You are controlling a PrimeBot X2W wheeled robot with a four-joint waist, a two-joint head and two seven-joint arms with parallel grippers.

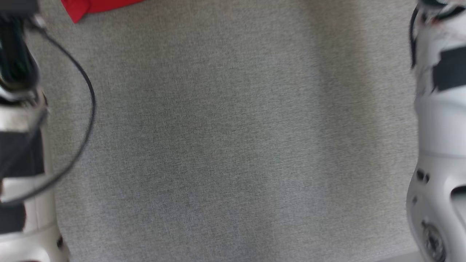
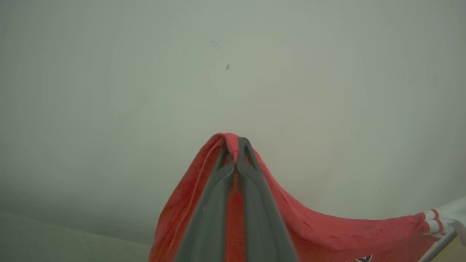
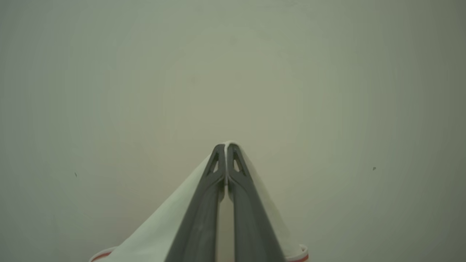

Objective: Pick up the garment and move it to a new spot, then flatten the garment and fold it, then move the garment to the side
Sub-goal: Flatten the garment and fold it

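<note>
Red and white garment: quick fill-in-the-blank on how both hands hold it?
The left hand is shut on the ___ part of the red and white fabric garment.
The right hand pinches its ___ part.
In the head view, a red corner shows at the ___ left.
Missing: red; white; top.

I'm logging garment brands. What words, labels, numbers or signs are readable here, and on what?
No readable text anywhere.
The red garment carries a dark-and-white print at the bottom edge of the left wrist view, but it is cut off and unreadable.
</note>
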